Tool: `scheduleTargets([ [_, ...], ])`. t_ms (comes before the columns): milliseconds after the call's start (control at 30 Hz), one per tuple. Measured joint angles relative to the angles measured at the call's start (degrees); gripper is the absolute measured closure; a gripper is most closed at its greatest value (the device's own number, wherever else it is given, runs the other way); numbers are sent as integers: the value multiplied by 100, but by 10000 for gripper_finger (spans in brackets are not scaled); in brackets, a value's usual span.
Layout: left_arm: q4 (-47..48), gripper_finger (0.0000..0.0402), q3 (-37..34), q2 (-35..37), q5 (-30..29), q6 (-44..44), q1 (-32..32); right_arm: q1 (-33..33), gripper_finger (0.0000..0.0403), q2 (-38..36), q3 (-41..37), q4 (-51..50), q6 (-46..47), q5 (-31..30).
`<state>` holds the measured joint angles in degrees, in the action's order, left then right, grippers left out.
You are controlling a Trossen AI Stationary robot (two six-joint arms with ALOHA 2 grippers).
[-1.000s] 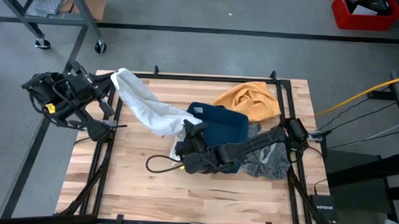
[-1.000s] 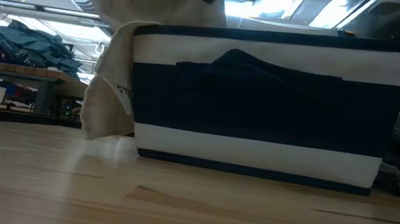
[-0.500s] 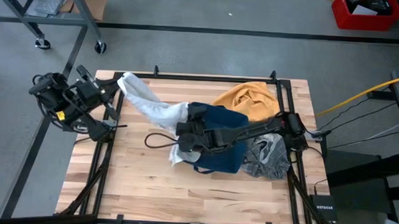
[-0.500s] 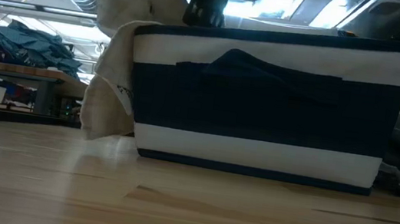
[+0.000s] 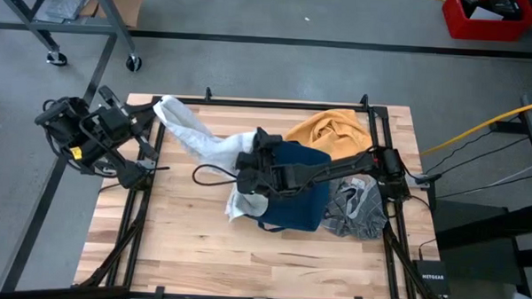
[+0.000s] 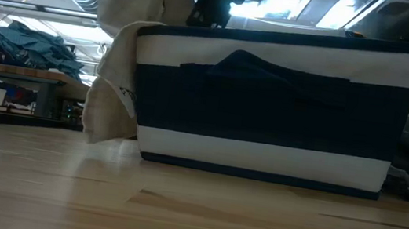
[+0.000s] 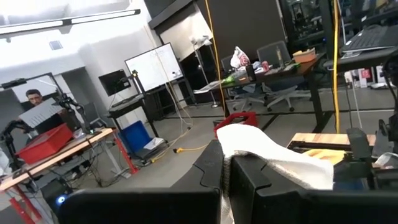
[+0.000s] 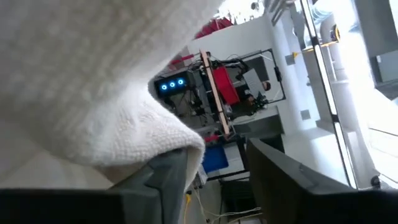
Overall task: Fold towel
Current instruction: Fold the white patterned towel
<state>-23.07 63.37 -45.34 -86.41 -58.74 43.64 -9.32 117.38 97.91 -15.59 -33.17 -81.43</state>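
- The white towel [image 5: 204, 146] is limp and rumpled, stretched as a band from the table's far left corner toward the middle, its free end draped by the navy bin [image 5: 296, 190].
- The left gripper [image 5: 147, 119] pinches shut on the towel's far-left corner.
- The right gripper [image 5: 248, 162], mid-table, has jaws parted, towel edge lying against one finger [image 8: 165, 180].
- Count: one white towel, one orange cloth [image 5: 333, 132], one grey cloth [image 5: 357, 210], one bin.

My fingers [image 7: 249, 186] are pressed together on the white towel [image 7: 273, 152], which stretches away from me toward the wooden table [image 7: 317, 138]. Beyond lie a red bin [image 7: 239, 118], a whiteboard [image 7: 155, 67], desks with chairs, and a person [image 7: 34, 98] at far left.
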Motion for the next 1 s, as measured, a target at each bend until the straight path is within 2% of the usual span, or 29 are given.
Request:
scheduleTargets([
  [133,-5,401,0,111,0,9,-155,89,224,0,-1,-5,-237,-207],
  [300,-8,401,0,234,0,41,-381,322,224,-19,-4,-8,-721,-840],
  [500,-4,401,2,353,-2,134,-665,507,223,-132,-4,91,-773,-738],
  [567,-4,401,2,390,-2,138,-749,491,223,-142,-4,151,-763,-513],
  [767,-7,401,2,481,-17,127,-1012,273,223,-162,-4,212,22,946],
  [1000,-7,401,2,538,-20,127,-1273,-19,223,-162,-4,208,566,1444],
])
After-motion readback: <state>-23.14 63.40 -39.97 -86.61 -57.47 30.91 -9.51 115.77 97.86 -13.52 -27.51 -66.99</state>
